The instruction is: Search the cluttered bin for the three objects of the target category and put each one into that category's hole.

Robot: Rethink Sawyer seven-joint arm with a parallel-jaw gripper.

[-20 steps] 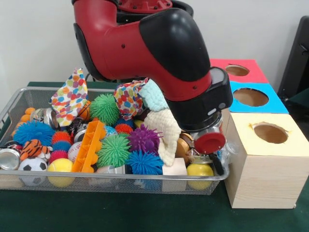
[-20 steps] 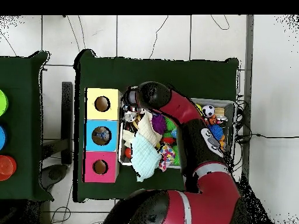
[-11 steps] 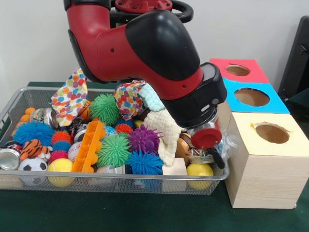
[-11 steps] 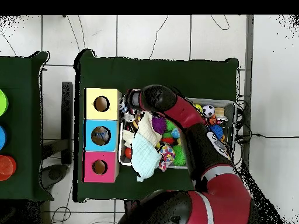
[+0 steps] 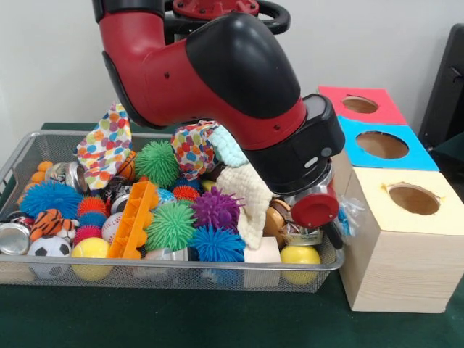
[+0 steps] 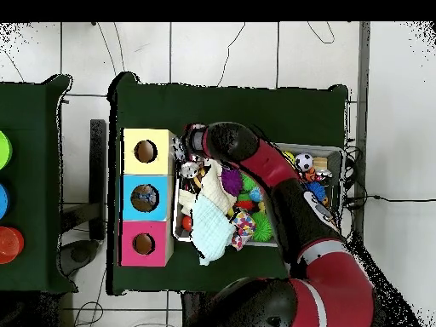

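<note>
Target category not identifiable from the views; the wire bin is packed with candidates: spiky rubber balls in green, purple and blue, a soccer ball, yellow balls, metal cans, an orange plastic block, a striped tiger toy. Cloths lie draped over the pile: polka-dot fabric, a cream waffle-weave cloth, a pale mint one. The arm reaches down over the bin's end nearest the boxes; gripper sits low among the clutter there, beside crinkled clear plastic. Cannot tell whether the claw is clenched or released, the wrist housing hides it. Just beside the bin stand three boxes in a row, each with a round hole on top: yellow-topped wooden box, blue box, red box. All rest on a dark green table.
</note>
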